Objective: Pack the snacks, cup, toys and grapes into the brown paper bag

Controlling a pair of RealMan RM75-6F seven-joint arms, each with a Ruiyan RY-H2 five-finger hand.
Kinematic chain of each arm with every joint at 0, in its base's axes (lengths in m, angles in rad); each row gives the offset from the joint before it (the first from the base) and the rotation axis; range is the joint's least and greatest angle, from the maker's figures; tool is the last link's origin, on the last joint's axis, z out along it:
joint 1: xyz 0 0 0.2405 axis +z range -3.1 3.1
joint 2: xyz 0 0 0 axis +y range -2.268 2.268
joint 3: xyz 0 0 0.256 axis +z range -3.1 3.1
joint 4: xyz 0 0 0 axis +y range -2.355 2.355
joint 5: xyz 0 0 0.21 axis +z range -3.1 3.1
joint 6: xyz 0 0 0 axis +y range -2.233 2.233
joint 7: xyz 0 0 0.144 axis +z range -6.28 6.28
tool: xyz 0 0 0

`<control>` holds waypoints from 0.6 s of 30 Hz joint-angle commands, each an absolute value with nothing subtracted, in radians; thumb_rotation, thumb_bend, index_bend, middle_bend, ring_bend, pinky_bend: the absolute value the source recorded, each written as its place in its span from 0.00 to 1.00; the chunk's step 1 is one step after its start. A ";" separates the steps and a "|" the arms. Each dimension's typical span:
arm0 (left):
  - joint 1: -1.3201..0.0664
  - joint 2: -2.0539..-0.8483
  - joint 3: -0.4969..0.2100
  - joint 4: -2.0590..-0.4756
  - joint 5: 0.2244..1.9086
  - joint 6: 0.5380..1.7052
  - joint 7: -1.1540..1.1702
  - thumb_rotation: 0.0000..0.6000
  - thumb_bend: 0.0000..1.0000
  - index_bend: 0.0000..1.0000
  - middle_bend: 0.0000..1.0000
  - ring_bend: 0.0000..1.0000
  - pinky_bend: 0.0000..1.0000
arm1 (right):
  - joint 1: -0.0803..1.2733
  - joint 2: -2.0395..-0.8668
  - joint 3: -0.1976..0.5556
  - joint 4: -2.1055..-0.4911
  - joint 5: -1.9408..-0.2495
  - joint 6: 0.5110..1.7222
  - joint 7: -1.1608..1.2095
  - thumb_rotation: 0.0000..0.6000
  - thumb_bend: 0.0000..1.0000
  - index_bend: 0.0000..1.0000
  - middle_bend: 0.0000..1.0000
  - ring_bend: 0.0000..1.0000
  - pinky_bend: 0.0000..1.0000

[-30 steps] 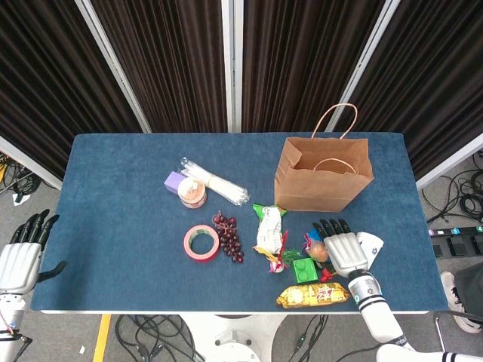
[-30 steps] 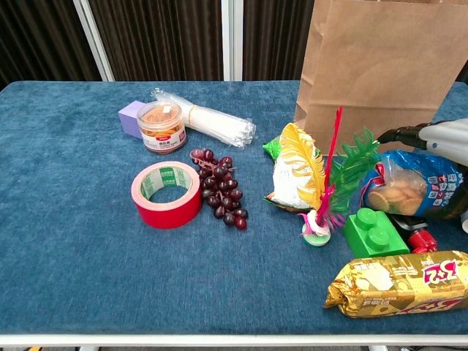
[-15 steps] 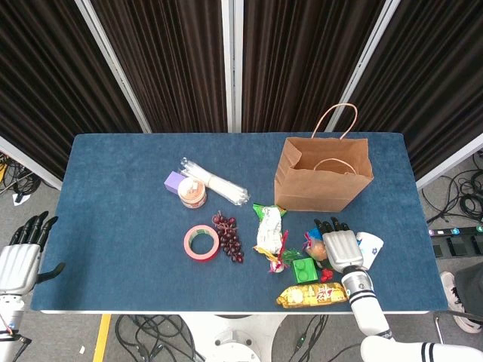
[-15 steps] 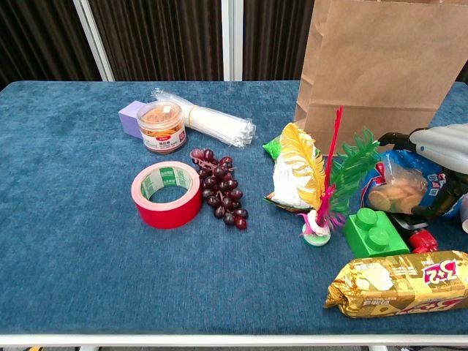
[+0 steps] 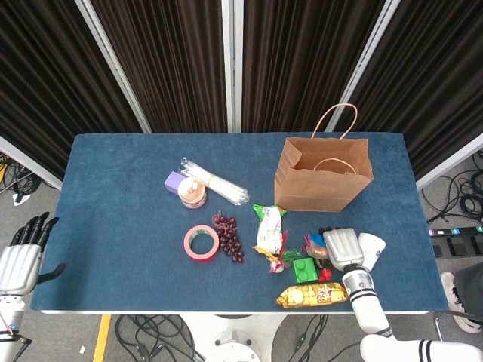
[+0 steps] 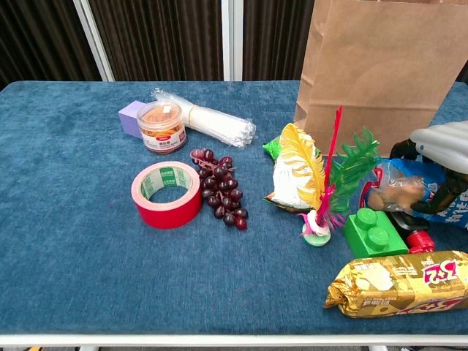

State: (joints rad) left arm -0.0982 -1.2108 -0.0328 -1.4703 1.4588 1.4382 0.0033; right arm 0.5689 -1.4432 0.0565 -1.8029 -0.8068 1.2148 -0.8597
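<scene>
My right hand point(image 6: 443, 150) is curled down over the blue snack packet point(image 6: 398, 191), fingers wrapped around its middle; I judge the packet gripped, though it is not yet lifted off the table point(image 5: 121, 196). The packet lies just in front of the brown paper bag point(image 5: 323, 175), touching the green block point(image 6: 375, 232) and near the gold biscuit pack point(image 6: 398, 281).

Handling judgement: the packet is light, soft film with air and brittle biscuits inside. The film looks slippery and will crumple. I take hold across the bulging middle, not the gathered end seam, with moderate pressure to avoid crushing the contents.

The feather toy point(image 6: 323, 179) stands close by; lifting straight up should avoid snagging it.

My left hand point(image 5: 21, 258) hangs beside the table's corner, fingers extended and apart, holding nothing.
</scene>
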 commanded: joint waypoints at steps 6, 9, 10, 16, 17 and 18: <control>-0.103 -1.209 -0.036 -1.480 1.464 1.438 0.009 1.00 0.23 0.14 0.13 0.03 0.17 | 0.568 -1.380 0.078 -1.862 -0.896 1.259 -0.815 1.00 0.30 0.66 0.56 0.58 0.75; -0.106 -1.209 -0.038 -1.484 1.463 1.436 0.010 1.00 0.23 0.14 0.13 0.03 0.17 | 0.578 -1.338 0.104 -1.926 -0.935 1.279 -0.814 1.00 0.29 0.66 0.56 0.58 0.75; -0.106 -1.209 -0.038 -1.485 1.463 1.436 0.010 1.00 0.23 0.14 0.13 0.03 0.17 | 0.582 -1.323 0.112 -1.951 -0.947 1.286 -0.818 1.00 0.29 0.66 0.56 0.58 0.75; -0.108 -1.205 -0.035 -1.499 1.474 1.439 0.015 1.00 0.23 0.14 0.13 0.03 0.17 | 0.627 -1.186 0.217 -2.171 -0.950 1.317 -0.847 1.00 0.29 0.66 0.56 0.58 0.75; -0.109 -1.204 -0.036 -1.500 1.474 1.439 0.015 1.00 0.23 0.14 0.13 0.03 0.17 | 0.636 -1.167 0.237 -2.199 -0.946 1.323 -0.853 1.00 0.29 0.66 0.56 0.58 0.75; -0.110 -1.204 -0.037 -1.502 1.474 1.437 0.014 1.00 0.23 0.14 0.13 0.03 0.17 | 0.648 -1.143 0.264 -2.231 -0.938 1.333 -0.862 1.00 0.29 0.66 0.56 0.58 0.75</control>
